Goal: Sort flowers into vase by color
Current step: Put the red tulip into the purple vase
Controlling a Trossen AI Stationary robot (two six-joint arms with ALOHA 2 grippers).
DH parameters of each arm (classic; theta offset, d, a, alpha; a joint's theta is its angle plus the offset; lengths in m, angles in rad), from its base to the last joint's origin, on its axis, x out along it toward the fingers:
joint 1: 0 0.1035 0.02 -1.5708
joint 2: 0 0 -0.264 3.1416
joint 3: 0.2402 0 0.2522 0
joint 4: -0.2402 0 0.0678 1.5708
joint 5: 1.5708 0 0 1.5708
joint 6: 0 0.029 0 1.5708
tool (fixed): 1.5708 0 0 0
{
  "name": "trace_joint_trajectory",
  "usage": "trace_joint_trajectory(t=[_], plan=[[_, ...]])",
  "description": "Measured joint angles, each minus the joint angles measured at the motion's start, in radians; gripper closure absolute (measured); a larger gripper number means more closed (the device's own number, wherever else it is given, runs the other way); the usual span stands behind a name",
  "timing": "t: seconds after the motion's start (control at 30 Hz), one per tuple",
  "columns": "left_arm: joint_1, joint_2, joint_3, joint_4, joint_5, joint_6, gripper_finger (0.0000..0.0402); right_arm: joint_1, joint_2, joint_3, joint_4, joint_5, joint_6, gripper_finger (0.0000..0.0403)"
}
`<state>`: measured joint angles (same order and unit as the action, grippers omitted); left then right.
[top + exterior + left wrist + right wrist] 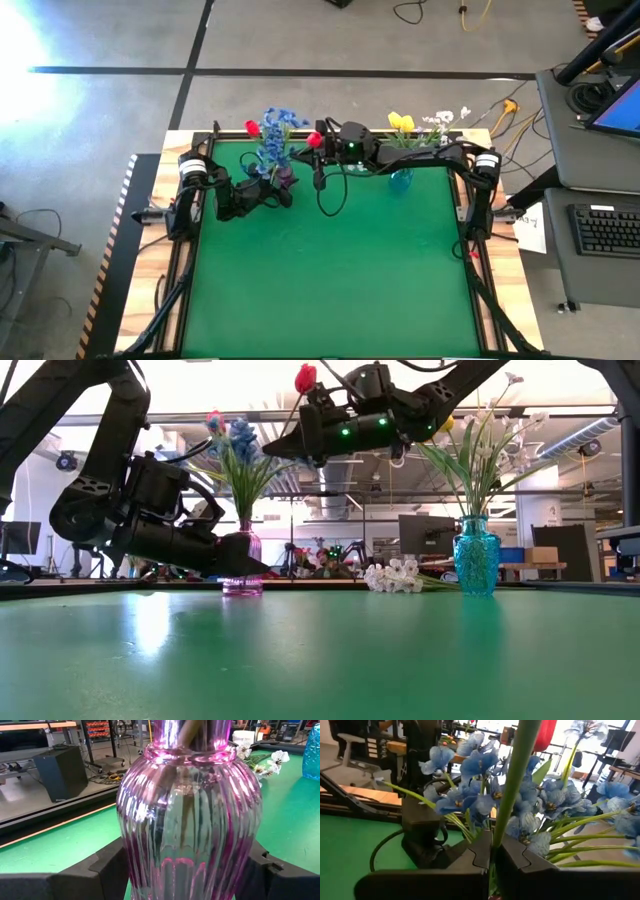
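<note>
Left gripper [185, 870]: you are bracing the pink vase [284, 178] with it. The fingers [105, 865] are standing part-open, one on each side of the ribbed glass belly, pressing against it low down, near the table [330, 270]. In the low view this gripper [243, 558] is sitting just above the green mat with the pink vase [243, 565] at its tip.

Pink vase contents: blue flowers [275, 135] are rising straight up from between the left fingers, with one red tulip [252, 127] showing at their far-left edge.

Right gripper [491, 857]: you are holding it above and just to the right of the pink vase, well clear of the table. Its jaws are pinched tight on a green stem [512, 780], which is running up past the fingers to a red tulip head [546, 734]. In the low view that same held tulip [305, 377] is sitting above the gripper [300, 435]; the blue flowers [480, 775] are crowding directly ahead of the fingers.

Blue vase [401, 180]: it is standing to the right of the right gripper, under the right arm, apart from both grippers. Yellow tulips [401, 122] and white sprays [445, 118] are standing in it.

Loose item: white blossoms [392, 575] are lying on the table between the two vases, just beside the blue vase [477, 555], untouched by either gripper.
</note>
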<state>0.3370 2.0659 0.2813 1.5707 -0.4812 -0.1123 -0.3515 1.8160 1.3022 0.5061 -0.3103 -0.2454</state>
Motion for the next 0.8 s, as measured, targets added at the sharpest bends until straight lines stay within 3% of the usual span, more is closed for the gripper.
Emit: trace_joint_trajectory(t=[0.23, 0.5, 0.8], plan=[[0.001, 0.000, 0.000, 0.000, -0.002, 0.008, 0.0152, 0.000, -0.005, 0.007, -0.003, 0.019, 0.000, 0.0375], [0.002, 0.000, 0.001, 0.000, -0.004, 0.011, 0.0149, 0.011, -0.005, 0.032, -0.044, 0.104, 0.009, 0.0291], [0.002, 0.000, -0.002, -0.001, -0.006, 0.011, 0.0147, 0.011, -0.022, 0.032, -0.125, 0.112, 0.025, 0.0205]])
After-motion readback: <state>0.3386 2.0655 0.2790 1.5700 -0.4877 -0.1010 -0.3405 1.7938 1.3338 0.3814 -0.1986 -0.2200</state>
